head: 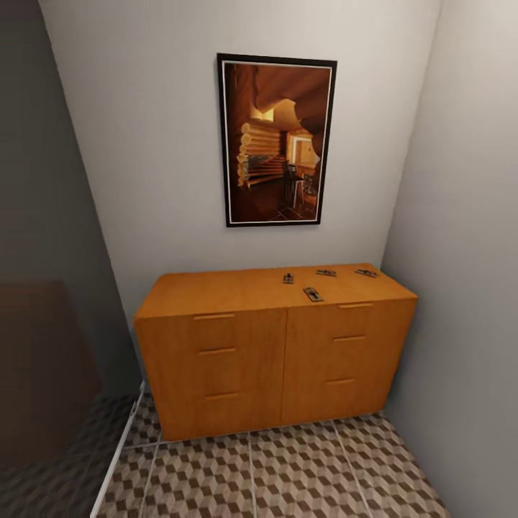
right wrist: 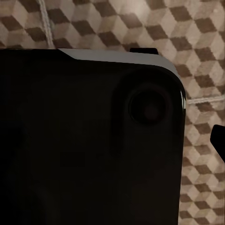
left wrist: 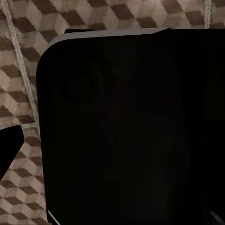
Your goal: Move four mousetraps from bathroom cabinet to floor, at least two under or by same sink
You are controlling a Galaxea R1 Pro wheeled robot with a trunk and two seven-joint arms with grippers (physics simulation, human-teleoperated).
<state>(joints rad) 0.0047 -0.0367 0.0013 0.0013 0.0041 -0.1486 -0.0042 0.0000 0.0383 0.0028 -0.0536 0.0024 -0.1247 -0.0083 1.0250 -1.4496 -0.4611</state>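
Note:
Several mousetraps lie on the flat top of the orange-brown cabinet, toward its right half: one near the middle, one to its right, one at the far right, one close to the front edge. The cube-patterned bathroom floor spreads in front of the cabinet. The sink is out of view. In the left wrist view a dark fingertip sits far off centre over the tiles, and the right wrist view has another fingertip. Nothing is held.
The cabinet stands in a narrow alcove, with a grey wall close on its right and a framed picture above it. A dark wall and a white floor strip lie to the left. My own black body blocks most of both wrist views.

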